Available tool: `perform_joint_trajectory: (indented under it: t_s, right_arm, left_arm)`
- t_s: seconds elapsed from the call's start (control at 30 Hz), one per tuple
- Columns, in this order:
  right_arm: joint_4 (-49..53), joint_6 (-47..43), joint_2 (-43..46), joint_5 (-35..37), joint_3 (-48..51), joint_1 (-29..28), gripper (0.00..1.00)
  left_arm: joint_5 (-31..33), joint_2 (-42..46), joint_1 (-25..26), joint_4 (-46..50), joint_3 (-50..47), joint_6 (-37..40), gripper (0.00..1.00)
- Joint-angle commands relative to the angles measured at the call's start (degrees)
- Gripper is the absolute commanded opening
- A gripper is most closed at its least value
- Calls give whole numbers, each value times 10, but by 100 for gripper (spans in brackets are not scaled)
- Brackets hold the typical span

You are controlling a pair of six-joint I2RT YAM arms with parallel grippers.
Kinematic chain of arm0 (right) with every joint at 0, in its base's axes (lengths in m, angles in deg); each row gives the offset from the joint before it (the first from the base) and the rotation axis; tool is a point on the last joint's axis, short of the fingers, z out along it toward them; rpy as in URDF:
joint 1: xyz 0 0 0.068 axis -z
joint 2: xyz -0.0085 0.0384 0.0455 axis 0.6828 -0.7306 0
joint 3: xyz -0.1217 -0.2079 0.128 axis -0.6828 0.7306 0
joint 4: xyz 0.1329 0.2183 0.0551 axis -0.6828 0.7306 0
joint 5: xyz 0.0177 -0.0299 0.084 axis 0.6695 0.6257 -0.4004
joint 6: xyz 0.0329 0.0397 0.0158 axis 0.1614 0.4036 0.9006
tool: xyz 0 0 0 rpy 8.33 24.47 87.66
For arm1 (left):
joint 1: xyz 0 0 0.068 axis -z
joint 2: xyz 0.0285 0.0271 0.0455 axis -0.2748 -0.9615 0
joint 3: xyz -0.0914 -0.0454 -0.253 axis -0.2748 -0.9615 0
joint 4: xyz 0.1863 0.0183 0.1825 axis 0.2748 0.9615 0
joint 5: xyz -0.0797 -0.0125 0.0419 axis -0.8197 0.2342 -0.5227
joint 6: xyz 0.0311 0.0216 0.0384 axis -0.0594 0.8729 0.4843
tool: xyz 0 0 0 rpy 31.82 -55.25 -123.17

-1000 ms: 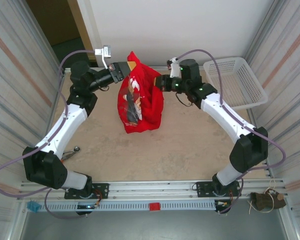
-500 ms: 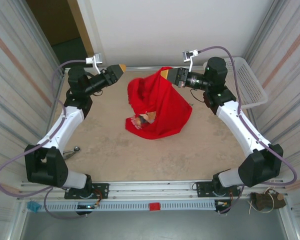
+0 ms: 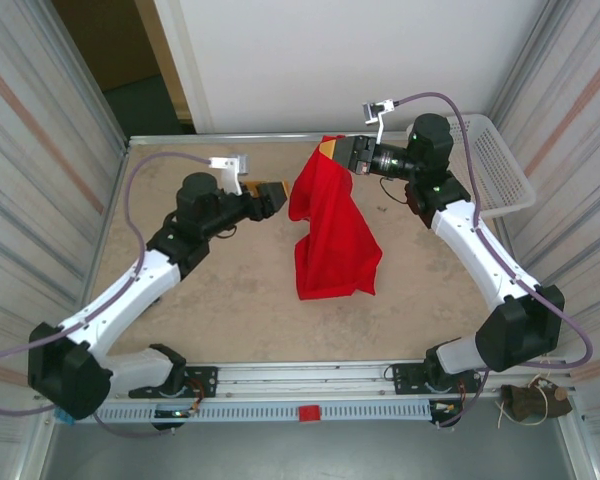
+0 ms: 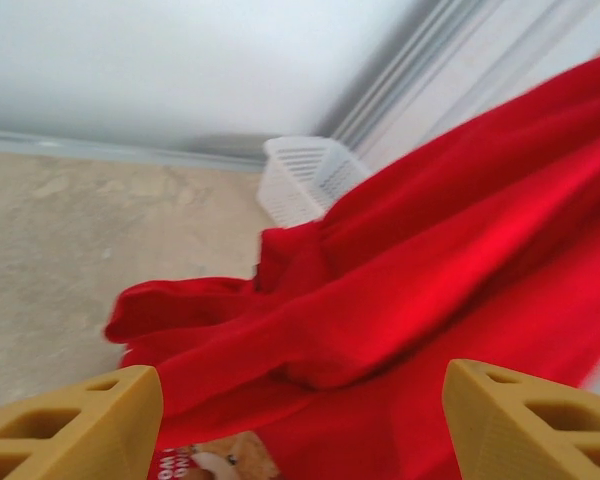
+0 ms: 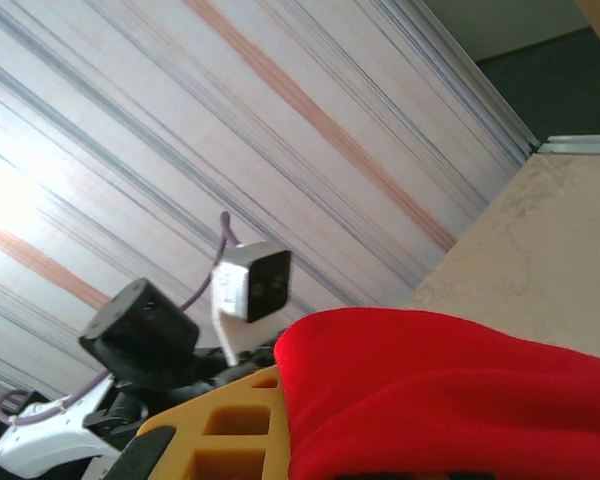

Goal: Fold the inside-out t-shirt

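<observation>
The inside-out t-shirt (image 3: 332, 240) is bright red and hangs in a long drape from my right gripper (image 3: 332, 150), which is shut on its top edge at the back of the table. Its lower hem rests bunched on the table. My left gripper (image 3: 277, 194) stands open just left of the hanging cloth, not touching it. In the left wrist view the yellow fingertips (image 4: 80, 425) are wide apart with the t-shirt (image 4: 400, 290) beyond them and a bit of printed graphic (image 4: 215, 465) at the bottom. In the right wrist view red cloth (image 5: 450, 390) covers the yellow finger (image 5: 225, 430).
A white mesh basket (image 3: 490, 165) sits at the back right corner, also seen as the basket (image 4: 305, 180) behind the shirt. Striped walls close in both sides. The beige table (image 3: 230, 300) lies bare in front of the shirt.
My left gripper has let go of the shirt, opened, and swung down and nearer. My right gripper has lifted its corner up and to the right, so the shirt now hangs from it alone.
</observation>
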Motion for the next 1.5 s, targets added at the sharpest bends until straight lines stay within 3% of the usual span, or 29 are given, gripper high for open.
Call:
perform_joint_trajectory:
  t_s: [0.0, 0.13, 0.27, 0.33, 0.43, 0.47, 0.83, 0.87, 0.93, 0.97, 1.0, 1.1, 1.37, 1.47]
  right_arm:
    - [-23, 11, 3, -12, -14, -6, 0]
    - [-21, 11, 1, -11, -16, -8, 0]
    - [-19, 10, -1, -12, -17, -10, 0]
    - [-16, 7, 1, -12, -13, -6, 0]
    - [-17, 8, 10, -17, 6, 13, 0]
    - [-20, 10, 14, -17, 16, 22, 0]
    - [-59, 49, 4, -16, 64, 82, 0]
    - [-19, 26, 0, -1, 55, 82, 4]
    - [153, -53, -8, 85, 14, 83, 52]
    - [203, -89, -8, 120, 4, 81, 63]
    - [219, -98, -1, 139, 6, 81, 67]
    - [258, -120, 51, 197, 28, 58, 67]
    - [332, -237, 147, 464, 70, -155, 72]
    - [320, -241, 137, 480, 72, -170, 71]
  left_arm:
    - [10, -32, -1, -12, 24, 44, 75]
    - [-46, -75, -3, -47, 48, 69, 82]
    - [-109, -124, -3, -80, 78, 63, 80]
    - [-128, -146, -3, -80, 100, 58, 61]
    - [-142, -163, -14, -83, 123, 49, 7]
    - [-150, -164, -20, -79, 134, 46, 0]
    - [-178, -89, -48, -63, 158, 8, 0]
    - [-176, -83, -48, -67, 156, -6, 0]
    - [-178, -75, -47, -81, 160, -37, 0]
    - [-176, -73, -45, -81, 167, -53, 0]
    - [-176, -72, -44, -75, 178, -61, 0]
    - [-167, -72, -37, -16, 227, -59, 0]
    - [-197, -83, -32, 17, 288, -67, 0]
    - [-205, -80, -33, 15, 289, -72, 0]
